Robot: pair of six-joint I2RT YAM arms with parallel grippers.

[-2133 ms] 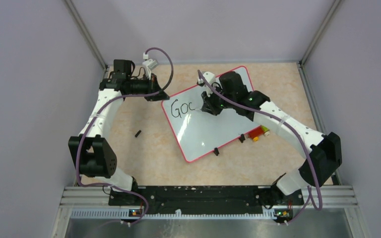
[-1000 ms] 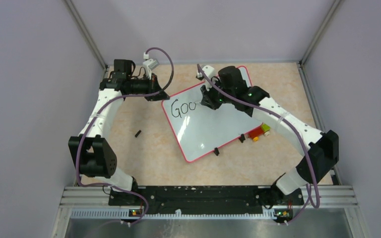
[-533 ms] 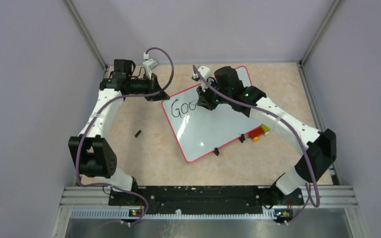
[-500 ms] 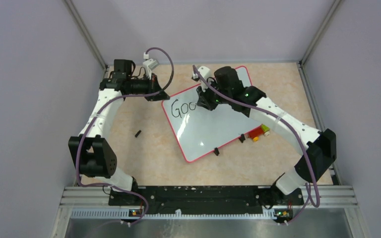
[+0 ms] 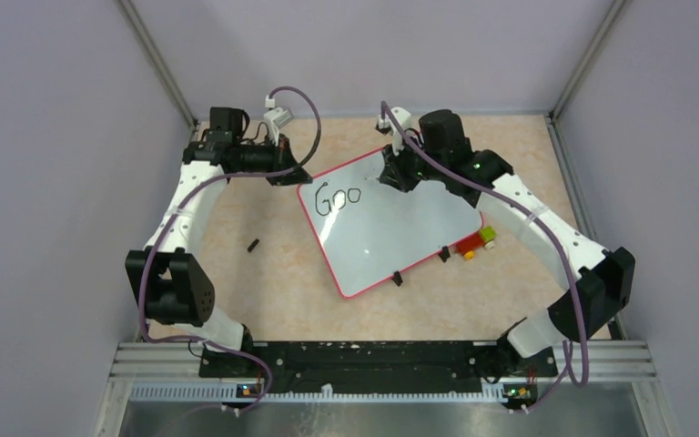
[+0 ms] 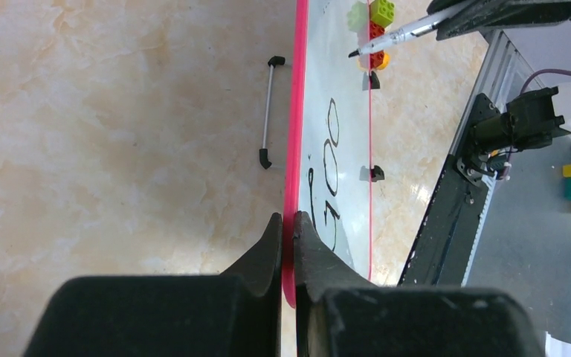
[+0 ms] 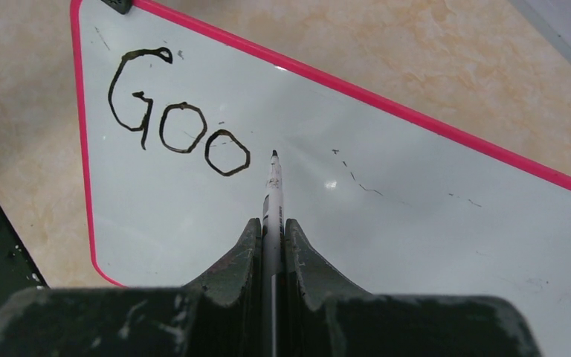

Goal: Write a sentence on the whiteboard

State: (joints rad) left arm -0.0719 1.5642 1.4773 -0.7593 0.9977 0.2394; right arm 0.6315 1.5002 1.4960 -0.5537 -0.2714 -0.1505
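Top: board (image 5: 400,241) flat on bench (image 5: 273,282), skewed. Writing (image 5: 338,198) reads "Goo", near far-left corner. Left hand (image 5: 291,175) at that corner; right hand (image 5: 391,177) over far edge.
Left wrist: hand pinched on board's red edge.
Right wrist: hand clamped on marker (image 7: 273,186), tip just right of second "o".

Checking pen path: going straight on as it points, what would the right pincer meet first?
The thin white marker in the right pincer probably touches the glossy white red-framed whiteboard first, just beside the black "Goo" lettering; depth unclear.
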